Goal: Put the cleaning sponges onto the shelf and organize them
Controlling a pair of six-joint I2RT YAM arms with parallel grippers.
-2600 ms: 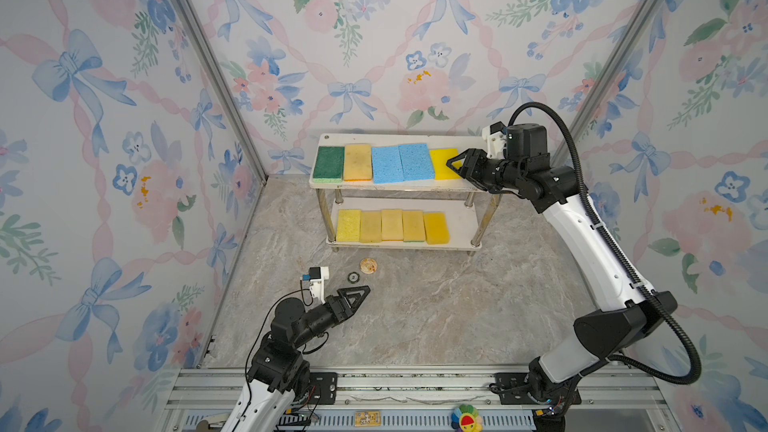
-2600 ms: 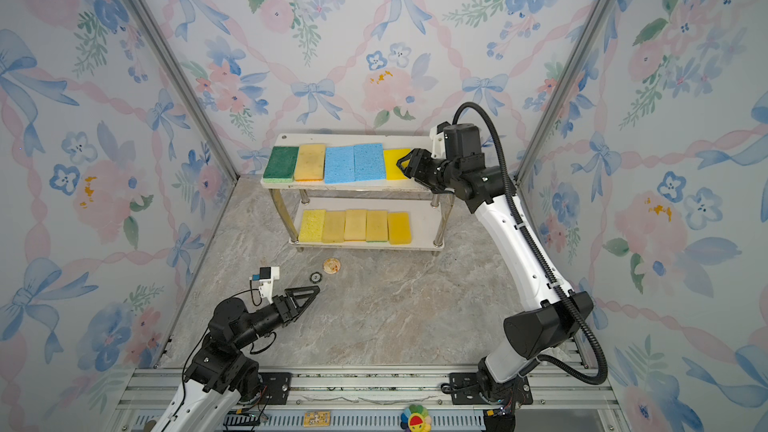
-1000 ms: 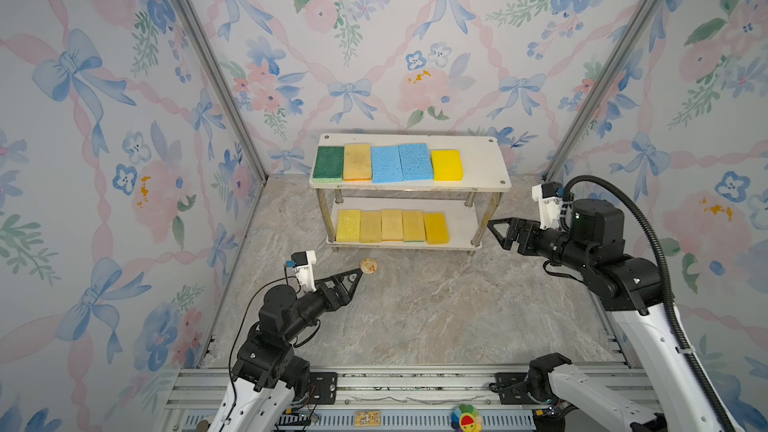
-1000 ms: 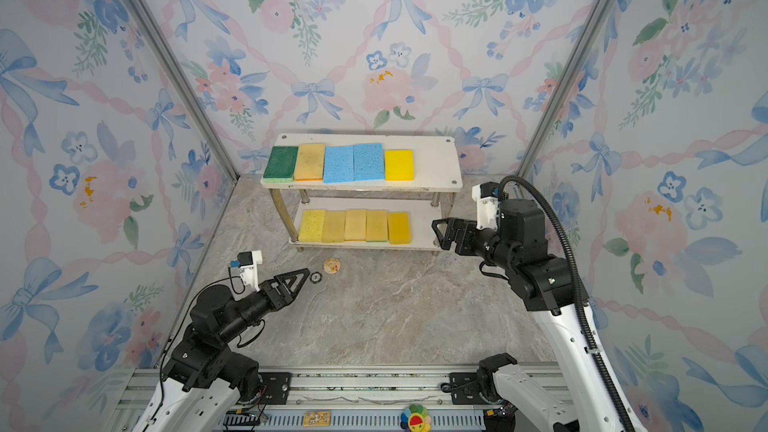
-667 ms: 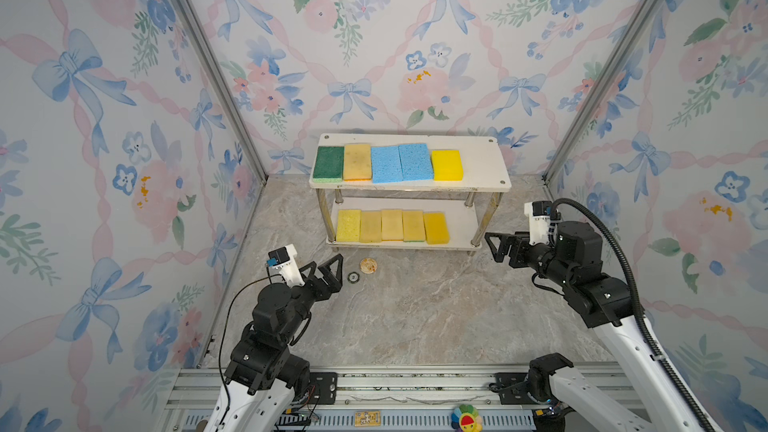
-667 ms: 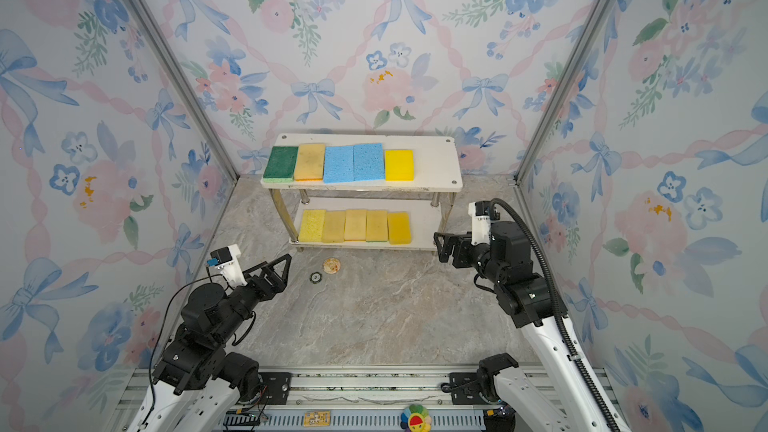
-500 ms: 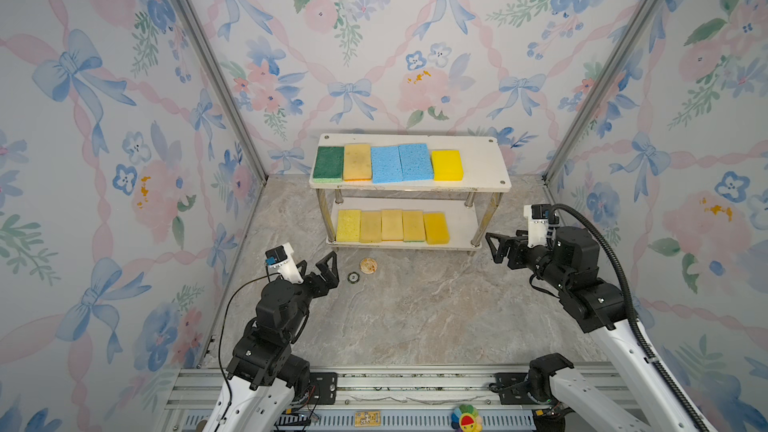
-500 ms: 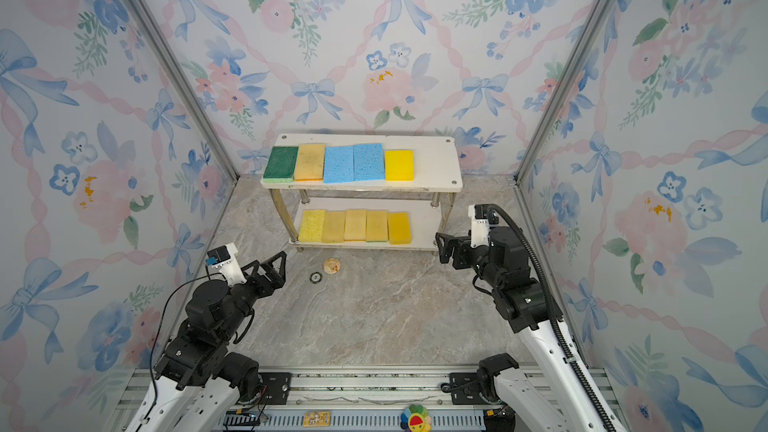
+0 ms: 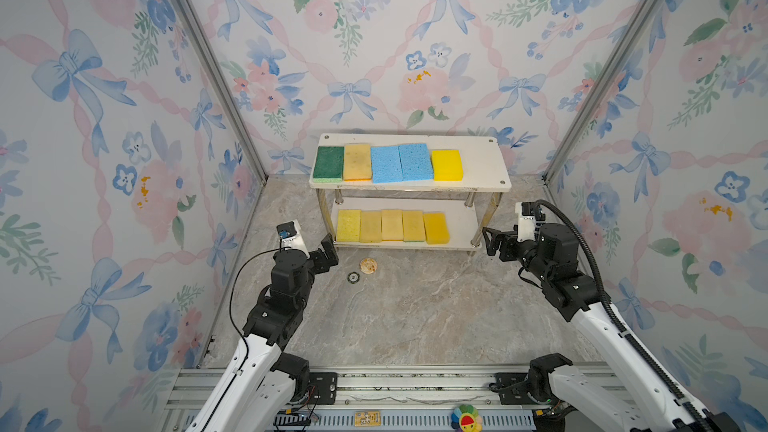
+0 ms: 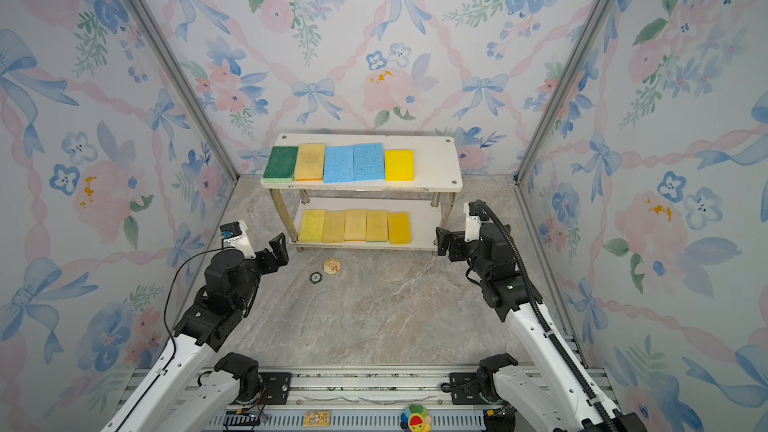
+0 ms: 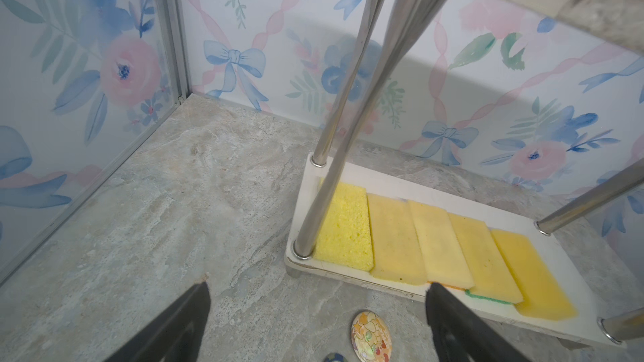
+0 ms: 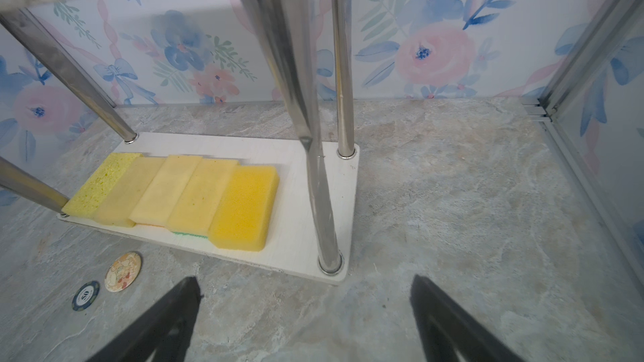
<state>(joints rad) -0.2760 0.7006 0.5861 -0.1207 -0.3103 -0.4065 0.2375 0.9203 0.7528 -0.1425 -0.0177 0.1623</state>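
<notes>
**Desk:** Where are the sponges (image 9: 391,225)?

**Me:** All ten I count are on the shelf (image 9: 415,188). The top board (image 9: 482,164) has a green one, a yellow, two blue and another yellow. They lie flat, side by side, starting from its left end. The lower board (image 9: 461,222) has five yellow ones edge to edge, also packed from the left, with their fronts a bit uneven. I see none on the floor (image 9: 415,305).

**Desk:** Why lay them like that?

**Me:** I reckon flat and long side to long side fits the most per board. The right end of each board is bare.

**Desk:** And your grippers?

**Me:** My left gripper (image 9: 328,249) is spread wide with nothing in it, low by the shelf's left front post. My right gripper (image 9: 489,241) is just as wide and empty, by the right front post. Both point at the lower board. I'd say that lets me check the rows while keeping clear.

**Desk:** Is anything in the way?

**Me:** The posts (image 12: 306,134). In my left wrist view a front post crosses the lower row. Any reach would have to go between the posts and under the top board. A chip (image 9: 353,277) and a badge (image 9: 368,265) lie on the floor just in front of the shelf, touching no sponge. They aren't mine to shelve. The walls (image 9: 124,160) are close on both sides.

**Desk:** What's left to do?

**Me:** Little, I judge. At most I'd even up the lower fronts.
</notes>
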